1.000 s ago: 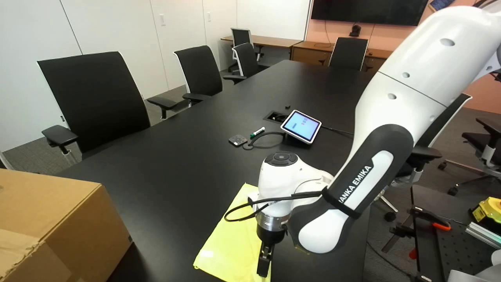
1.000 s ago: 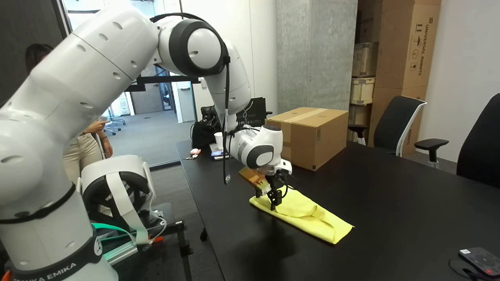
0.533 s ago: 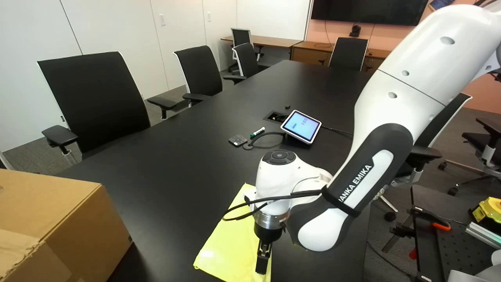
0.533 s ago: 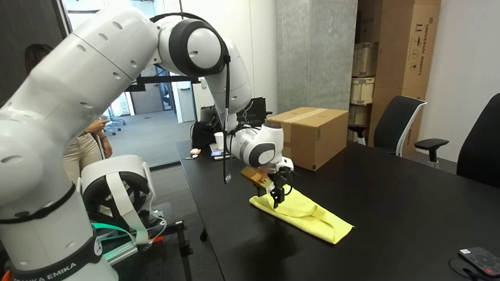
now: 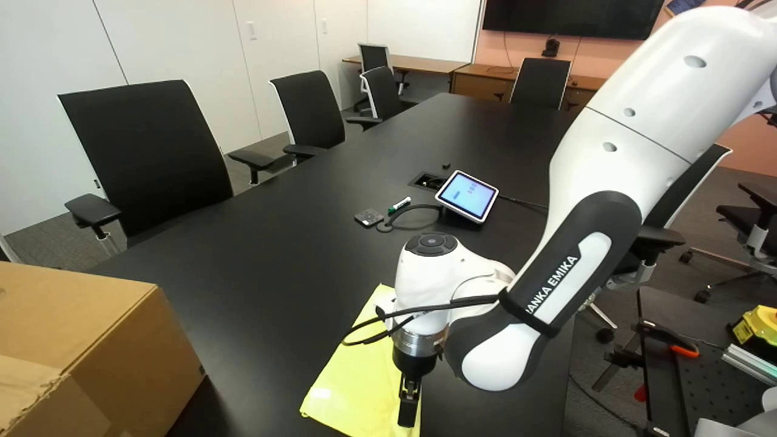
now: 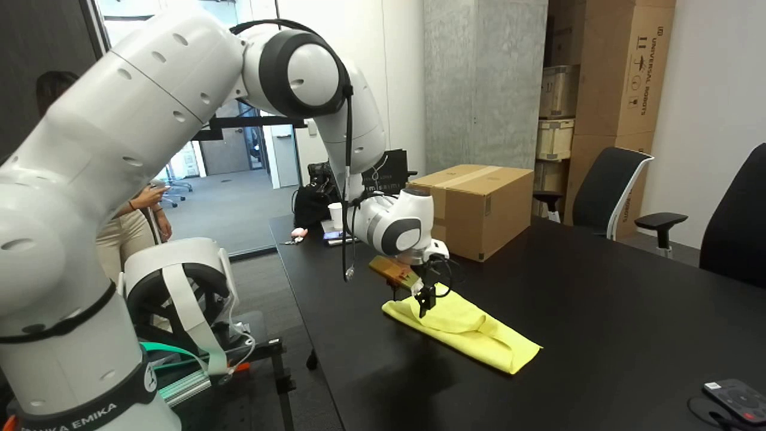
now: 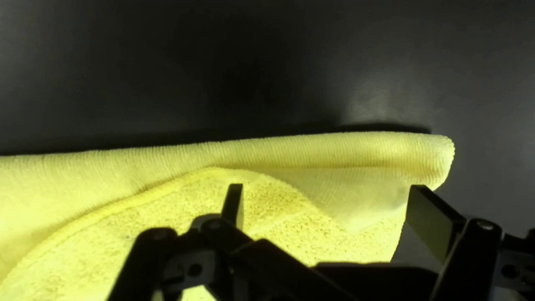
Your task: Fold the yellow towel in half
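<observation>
The yellow towel (image 5: pixel 358 388) lies on the black table in both exterior views (image 6: pixel 473 326). One long side is turned over into a thick rolled fold, and a curved fuzzy edge lies on top, as the wrist view shows (image 7: pixel 267 205). My gripper (image 5: pixel 408 419) points down over the end of the towel, also in an exterior view (image 6: pixel 425 305). In the wrist view the gripper (image 7: pixel 326 198) is open with a wide gap. The left finger is over the towel and the right finger is at its end edge. No cloth is pinched. Contact with the towel cannot be told.
A cardboard box (image 5: pixel 115 352) stands on the table near the towel, also in an exterior view (image 6: pixel 479 215). A tablet (image 5: pixel 467 196), a green marker (image 5: pixel 399 205) and a small dark square device (image 5: pixel 368 218) lie farther along. A remote (image 6: pixel 739 400) is on the table.
My gripper has shifted slightly over the towel, away from the table's robot-side edge, and looks slightly higher in an exterior view. The towel looks unchanged.
</observation>
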